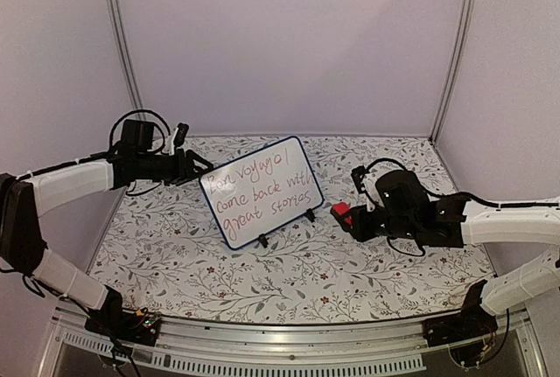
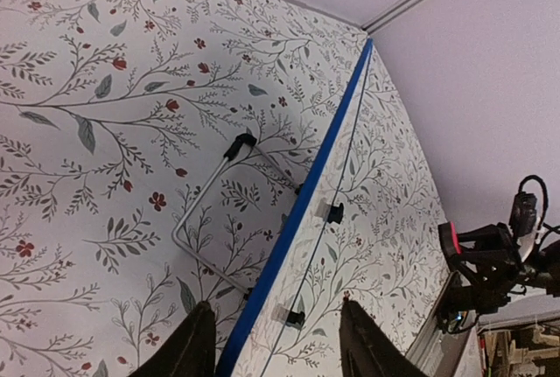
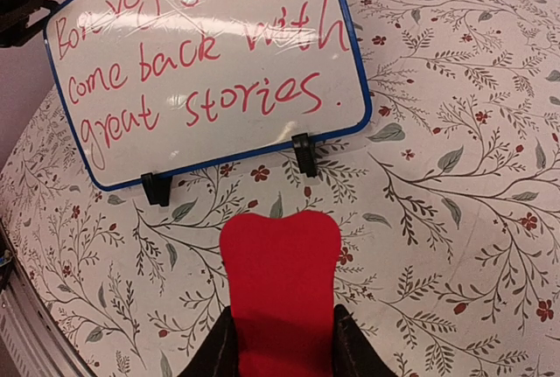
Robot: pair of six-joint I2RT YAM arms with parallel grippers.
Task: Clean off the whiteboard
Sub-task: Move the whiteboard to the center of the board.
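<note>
In the right wrist view the whiteboard (image 3: 210, 71) was cut off at the top of the frame, and glare washed out part of its red writing. The left wrist view showed it only edge-on, with that gripper's fingers cropped at the bottom. The board stood tilted on two black clip feet (image 3: 304, 154) near the middle of the flowered surface (image 1: 289, 281), with bare room in front and to the right. The left gripper (image 1: 194, 167) sat at the board's left edge, jaws apart, straddling the blue rim (image 2: 297, 206). The right gripper (image 1: 346, 217), lower right of the board and apart from it, was closed on a red eraser (image 3: 280, 272).
</note>
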